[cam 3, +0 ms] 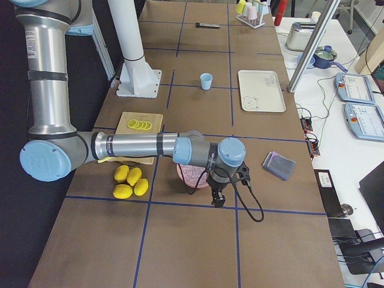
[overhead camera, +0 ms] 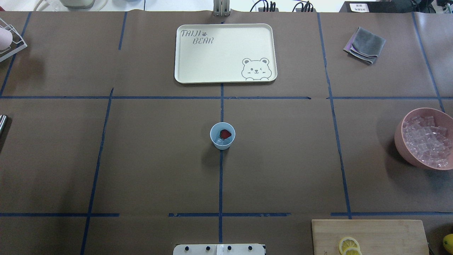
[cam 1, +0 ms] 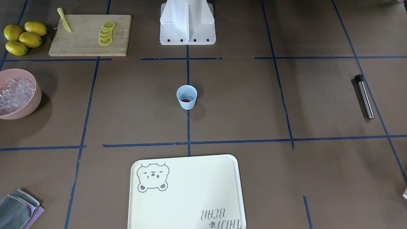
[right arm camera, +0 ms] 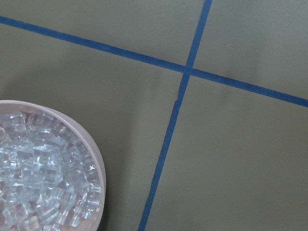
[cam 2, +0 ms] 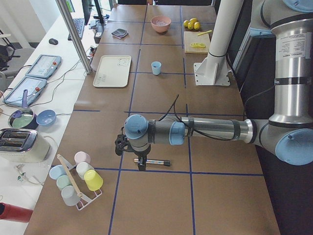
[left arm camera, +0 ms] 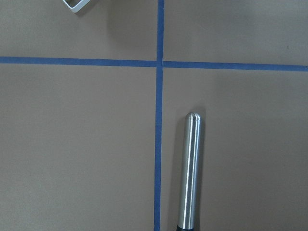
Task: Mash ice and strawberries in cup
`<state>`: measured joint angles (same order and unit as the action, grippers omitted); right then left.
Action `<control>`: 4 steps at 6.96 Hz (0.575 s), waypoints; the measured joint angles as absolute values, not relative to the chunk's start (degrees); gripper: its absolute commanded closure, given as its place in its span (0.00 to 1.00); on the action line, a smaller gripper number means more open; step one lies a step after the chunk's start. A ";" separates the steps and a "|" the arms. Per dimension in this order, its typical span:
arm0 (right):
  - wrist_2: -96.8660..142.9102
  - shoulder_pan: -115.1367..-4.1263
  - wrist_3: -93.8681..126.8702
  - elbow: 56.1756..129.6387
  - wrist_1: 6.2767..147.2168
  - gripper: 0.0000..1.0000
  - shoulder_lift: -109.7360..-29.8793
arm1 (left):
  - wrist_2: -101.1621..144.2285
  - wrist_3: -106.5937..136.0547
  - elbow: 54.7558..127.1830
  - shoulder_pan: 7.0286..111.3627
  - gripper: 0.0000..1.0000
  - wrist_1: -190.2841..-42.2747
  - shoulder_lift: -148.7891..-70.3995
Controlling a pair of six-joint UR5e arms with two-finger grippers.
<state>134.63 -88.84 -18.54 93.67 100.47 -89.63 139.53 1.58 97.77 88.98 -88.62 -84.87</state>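
Note:
The pale blue cup (overhead camera: pixel 222 135) stands upright at the table's centre, also seen in the front-facing view (cam 1: pixel 186 97). A red strawberry (overhead camera: pixel 225 134) and a clear ice cube (overhead camera: pixel 220 141) lie inside it. More ice (right arm camera: pixel 38 178) fills the pink bowl (overhead camera: pixel 401 141). A steel muddler with a black end (cam 1: pixel 364 97) lies flat on the table and shows in the left wrist view (left arm camera: pixel 189 173). My left gripper (cam 2: pixel 142 165) hangs high over the muddler. My right gripper (cam 3: pixel 217 201) hangs beside the pink bowl. Both grippers are open.
A cream bear tray (overhead camera: pixel 184 63) lies beyond the cup. A cutting board (cam 1: pixel 82 44) carries lemon slices (cam 1: pixel 106 33) and a yellow knife (cam 1: pixel 64 24), with whole lemons (cam 1: pixel 24 37) beside it. A grey cloth (overhead camera: pixel 365 45) and a rack of cups (cam 2: pixel 76 178) sit at the edges.

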 measured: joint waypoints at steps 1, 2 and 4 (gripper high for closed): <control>134.69 -89.20 -18.62 93.72 100.44 0.00 -89.61 | 139.58 1.58 97.96 88.96 0.00 -88.78 -84.84; 134.70 -89.82 -18.71 93.88 100.40 0.00 -89.58 | 139.61 1.58 98.14 88.95 0.00 -88.91 -84.84; 134.54 -90.51 -18.79 94.29 100.38 0.00 -89.56 | 139.57 1.58 98.31 88.95 0.00 -89.04 -84.92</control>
<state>134.54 -90.51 -18.79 94.29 100.38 -89.56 139.57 1.58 98.31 88.95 -89.04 -84.92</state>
